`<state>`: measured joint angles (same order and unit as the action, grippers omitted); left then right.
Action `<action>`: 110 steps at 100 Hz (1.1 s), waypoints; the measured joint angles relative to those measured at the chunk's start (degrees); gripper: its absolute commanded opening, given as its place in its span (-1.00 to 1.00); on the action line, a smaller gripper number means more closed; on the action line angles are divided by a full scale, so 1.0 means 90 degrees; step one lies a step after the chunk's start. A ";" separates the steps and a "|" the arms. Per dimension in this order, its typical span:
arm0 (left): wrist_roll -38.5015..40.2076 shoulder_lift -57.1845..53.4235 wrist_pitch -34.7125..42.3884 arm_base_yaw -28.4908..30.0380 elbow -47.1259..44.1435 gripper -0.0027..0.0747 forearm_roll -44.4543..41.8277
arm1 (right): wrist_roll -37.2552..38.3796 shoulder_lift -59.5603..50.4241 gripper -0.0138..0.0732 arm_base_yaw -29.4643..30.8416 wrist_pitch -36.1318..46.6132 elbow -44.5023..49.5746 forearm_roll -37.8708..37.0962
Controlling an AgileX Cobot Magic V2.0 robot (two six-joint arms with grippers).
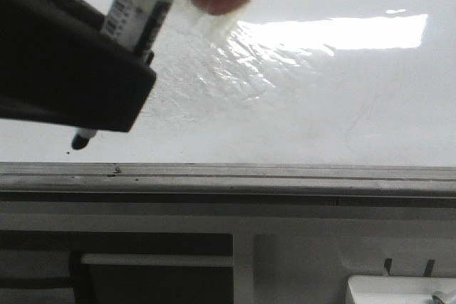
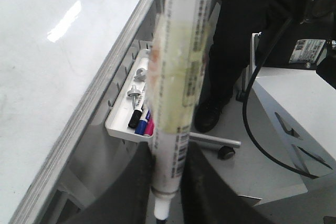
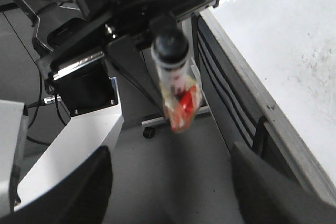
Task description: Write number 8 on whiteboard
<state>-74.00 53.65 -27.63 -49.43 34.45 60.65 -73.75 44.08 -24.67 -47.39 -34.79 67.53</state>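
In the front view, the nearest band is taken up by a grey metal edge rail (image 1: 228, 173) along the whiteboard's near edge, with pale frame panels seen below it. At the lower right corner a white tray (image 1: 399, 288) is partly shown.

In front of the board, at the left, the left pincer (image 1: 121, 76) is seen as a large dark blurred block. It is closed on a marker (image 1: 139, 5), whose white barrel with a barcode label rises above the block. The black tip of the marker (image 1: 80, 140) pokes out below, held in the air well clear of the board surface. A small dark speck is seen beside the tip.

In the left wrist view the marker (image 2: 178, 93) is clamped between the two dark fingers (image 2: 131, 187), its barrel wrapped in yellowish tape. Beside it the tray (image 2: 123, 129) is shown holding several coloured pens under the board edge.

Farther on, the whiteboard (image 1: 342, 112) is glossy white, with a wrinkled clear film patch (image 1: 214, 62) and a bright glare band. No clear drawn figure 8 is seen on it.

In the right wrist view, the right pincer (image 3: 170, 182) is spread open with nothing between its fingers.
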 measured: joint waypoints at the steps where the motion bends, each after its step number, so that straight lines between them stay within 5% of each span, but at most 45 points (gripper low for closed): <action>1: 0.0000 0.0000 0.0000 0.0000 0.0000 -0.98 0.0000 | -0.0011 0.0066 0.28 -0.0022 0.0016 -0.0023 0.0005; 47: -0.0013 0.0000 0.0010 0.0000 0.0000 -0.98 0.0029 | -0.0337 0.1555 0.23 -0.1417 0.1210 -0.0609 0.0601; 73: 0.0012 -0.0006 0.0010 0.0000 0.0000 -0.97 0.0100 | -0.0380 0.1628 -0.83 -0.1731 0.1685 -0.0640 0.0657; 80: 0.0037 -0.0006 0.0042 0.0000 -0.0011 -0.78 0.0150 | -0.0409 0.1628 -0.77 -0.1731 0.1770 -0.0640 0.0644; 97: 0.0352 -0.0094 0.0014 0.0000 -0.0026 0.23 0.0341 | -0.0409 0.1528 -0.77 -0.1772 0.1946 -0.0640 0.0656; 110: 0.0847 -0.0610 -0.0079 0.0000 -0.0026 0.24 0.0115 | -0.0409 0.1088 -0.77 -0.1871 0.2403 -0.0551 0.0546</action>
<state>-66.37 48.16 -28.34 -49.43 34.22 61.68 -77.43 53.87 -41.51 -25.76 -39.75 72.45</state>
